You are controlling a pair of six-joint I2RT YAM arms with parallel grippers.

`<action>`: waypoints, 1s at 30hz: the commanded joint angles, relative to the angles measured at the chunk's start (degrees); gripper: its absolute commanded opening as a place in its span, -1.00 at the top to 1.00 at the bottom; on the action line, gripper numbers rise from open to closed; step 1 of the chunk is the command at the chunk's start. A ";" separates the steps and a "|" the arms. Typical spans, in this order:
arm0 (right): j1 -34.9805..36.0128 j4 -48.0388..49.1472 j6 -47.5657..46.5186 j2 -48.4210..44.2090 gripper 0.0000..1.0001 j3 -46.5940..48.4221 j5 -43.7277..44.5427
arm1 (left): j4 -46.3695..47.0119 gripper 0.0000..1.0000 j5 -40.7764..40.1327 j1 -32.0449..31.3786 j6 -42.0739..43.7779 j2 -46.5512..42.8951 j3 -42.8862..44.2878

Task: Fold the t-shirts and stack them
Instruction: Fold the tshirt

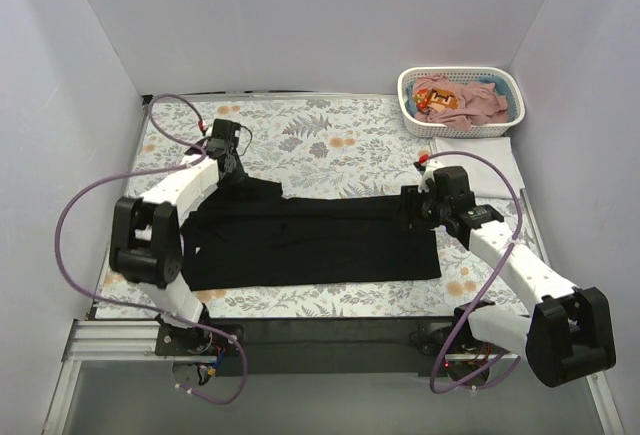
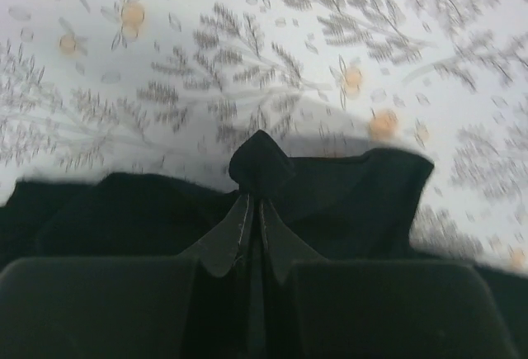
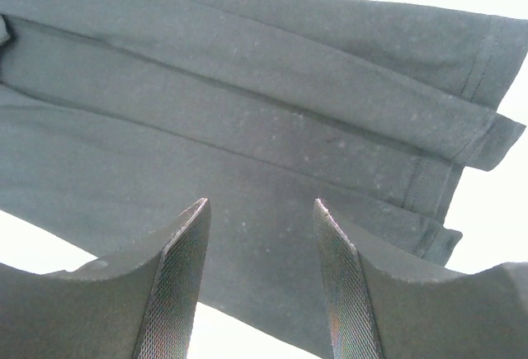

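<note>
T-shirt (image 1: pixel 320 240), black, between left jaws

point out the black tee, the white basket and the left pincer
black t-shirt (image 1: pixel 310 240): top external view, middle of the spread fabric.
white basket (image 1: pixel 455 126): top external view, its near slotted wall.
left pincer (image 2: pixel 254 210): left wrist view, between the fingertips, shut on a pinch of the black t-shirt.

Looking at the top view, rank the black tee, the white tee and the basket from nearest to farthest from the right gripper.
From the right gripper:
1. black tee: right beneath it, spread across mid-table.
2. white tee: behind it, by the right wall.
3. basket: far right corner, just beyond the white tee.
</note>
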 commanded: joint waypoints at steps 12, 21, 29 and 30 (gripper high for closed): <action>0.57 0.27 -2.22 -4.61 -0.19 -2.05 -0.94 | -18.11 1.00 9.70 -0.49 -12.11 -34.75 -18.64; 0.48 0.36 -2.93 -1.80 -0.19 0.67 -2.18 | -24.96 0.87 14.89 -0.49 -17.12 -41.63 -24.61; 0.48 0.80 -3.45 0.92 -0.19 1.99 -3.84 | -27.16 0.34 16.39 -0.40 -19.23 -45.92 -29.28; 0.48 0.97 -3.45 1.10 -0.19 2.26 -4.37 | -27.68 0.20 16.04 -0.40 -19.49 -46.55 -29.11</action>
